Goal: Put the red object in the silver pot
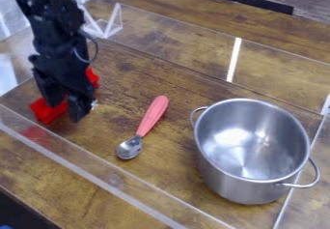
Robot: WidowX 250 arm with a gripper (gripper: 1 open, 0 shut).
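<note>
Lying nearest the viewer is the clear plastic wall [91, 165] that rims the wooden table [194, 69], its edge catching pale glints. Just behind it on the right stands the silver pot [254, 151], round, deep and polished, with a small loop handle on its right side; its inside holds only reflections. Left of the pot, on the dark grained planks, lies a metal spoon [142, 127] with a pinkish-red handle, bowl toward the viewer and handle pointing away. Farther left, the red object [52, 108] rests flat on the wood, a plain bright block with square edges, well apart from the pot and separated from it by the spoon. Directly over the block's far half the black gripper [69, 107] points steeply downward, its fingers straddling the block with red showing on both sides of them. Whether the fingers already press on the block or stand slightly parted around it cannot be told. Above, the dark arm with looped cables rises toward the top left corner.
</note>
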